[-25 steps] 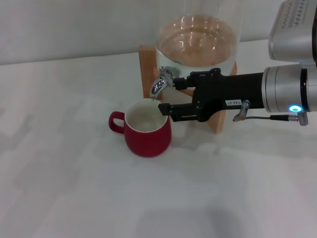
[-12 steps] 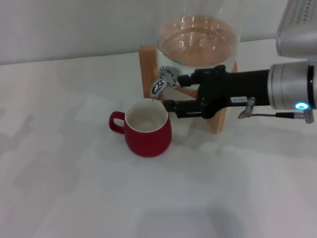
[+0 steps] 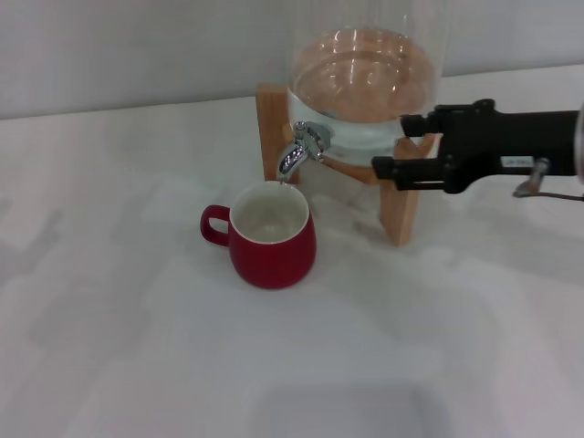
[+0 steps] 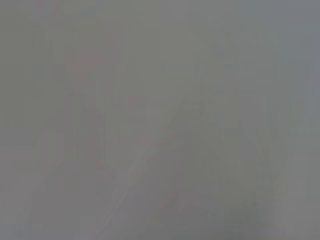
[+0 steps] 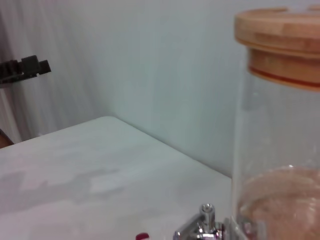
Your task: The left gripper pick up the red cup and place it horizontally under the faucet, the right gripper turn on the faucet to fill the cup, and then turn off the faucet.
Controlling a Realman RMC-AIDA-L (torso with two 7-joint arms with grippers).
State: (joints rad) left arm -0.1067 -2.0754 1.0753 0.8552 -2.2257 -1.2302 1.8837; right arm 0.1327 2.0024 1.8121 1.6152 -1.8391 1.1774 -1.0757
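- Cup (image 3: 272, 235): dark red, upright on the table at centre of the head view, loop handle turned to frame left. The off-white inside shows; whether liquid lies in it cannot be told. A sliver of its red rim (image 5: 142, 236) shows at the bottom edge of the right wrist view.
- Faucet (image 3: 297, 153): chrome spigot just above the cup's far rim, its spout angled down toward the opening. It juts from the base of the jar. In the right wrist view only its top (image 5: 204, 224) appears, at the lower edge.
- Jar (image 3: 365, 82): clear glass, upper centre of the head view, holding clear liquid in its lower part. The right wrist view shows its glass wall (image 5: 270, 150) on the right and a wooden lid (image 5: 277, 32) at upper right.
- Stand (image 3: 401, 205): pale wood, carrying the jar; one leg is behind the faucet, another to the right of the cup.
- Right gripper (image 3: 388, 146): enters from the right edge of the head view, level with the jar's base, in front of the stand and well apart from the faucet. Its two fingers are spread, holding nothing.
- Left gripper: not seen in the head view; the left wrist view shows only a featureless grey field.
- Table (image 3: 137, 347): white, faintly mottled, filling the lower frame.
- Wall (image 3: 137, 46): plain pale surface behind the table; in the right wrist view a dark object (image 5: 22, 69) sits at the left edge.
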